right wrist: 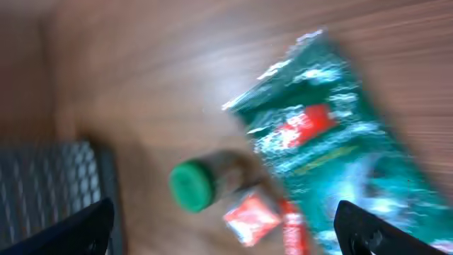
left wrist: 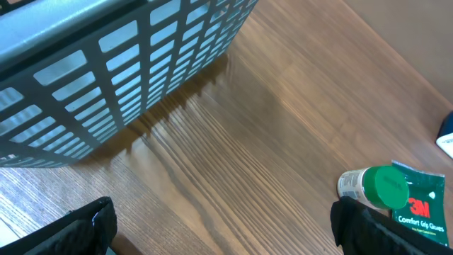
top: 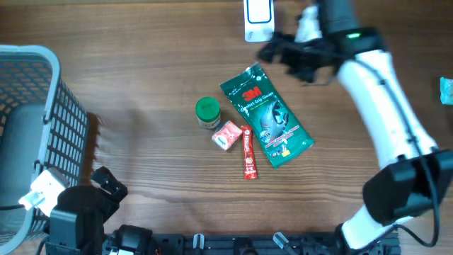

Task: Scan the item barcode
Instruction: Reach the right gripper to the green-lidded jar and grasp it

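A green 3M glove package point(top: 267, 117) lies flat mid-table, blurred in the right wrist view point(right wrist: 333, 134). Left of it are a green-lidded jar point(top: 207, 112) standing upright, a small red packet point(top: 226, 135) and a red stick sachet point(top: 248, 152). A white scanner-like device point(top: 258, 18) sits at the far edge. My right gripper point(top: 287, 60) hangs open and empty above the package's far end, between it and the white device. My left gripper point(top: 107, 184) stands open and empty near the front left, with bare wood between its fingers point(left wrist: 78, 230).
A grey mesh basket point(top: 42, 134) fills the left side, close beside the left arm; its wall point(left wrist: 120, 64) shows in the left wrist view. A small teal object point(top: 446, 90) sits at the right edge.
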